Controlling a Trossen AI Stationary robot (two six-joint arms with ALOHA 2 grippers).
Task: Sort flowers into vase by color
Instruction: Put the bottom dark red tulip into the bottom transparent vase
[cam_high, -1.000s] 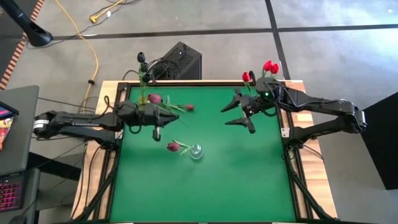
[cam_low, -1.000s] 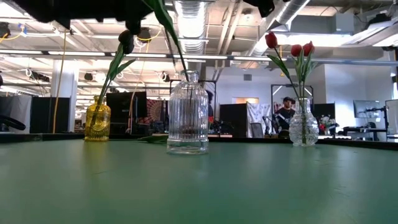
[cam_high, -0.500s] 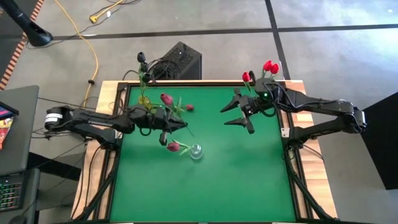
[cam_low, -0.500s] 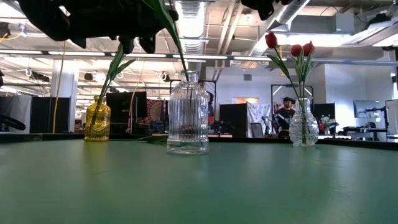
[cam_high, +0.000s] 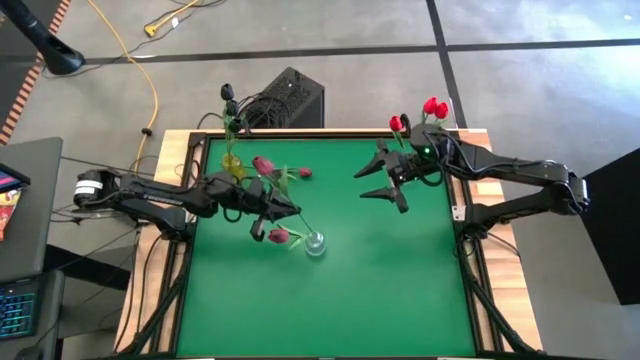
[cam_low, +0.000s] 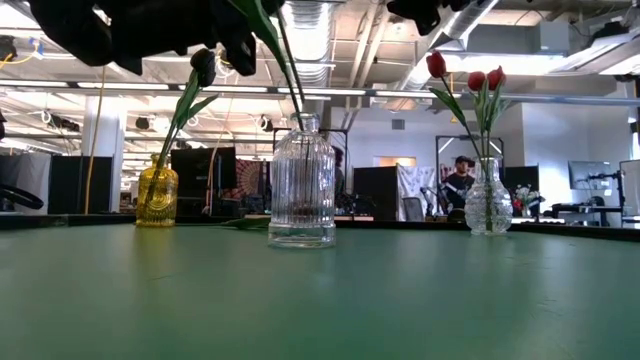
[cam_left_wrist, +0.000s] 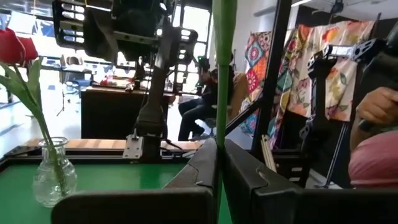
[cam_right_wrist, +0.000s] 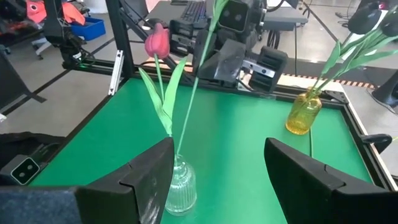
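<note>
A robotics lab or workshop is shown. The green-topped table (cam_high: 330, 290) is ringed by a bare concrete floor, over which a yellow cable (cam_high: 152, 80) is run beyond the table's far left corner. Behind the table, exposed ceiling ducts (cam_low: 305, 25), strip lights, dark monitors and equipment racks are seen. A seated person (cam_left_wrist: 198, 106) is visible at a desk beyond it.

Around the ribbed clear glass vase (cam_high: 315, 243) the near green table (cam_high: 340, 300) is free. On its far-left side, the left gripper (cam_high: 262, 222) and crimson tulips (cam_high: 278, 236) block passage.
</note>
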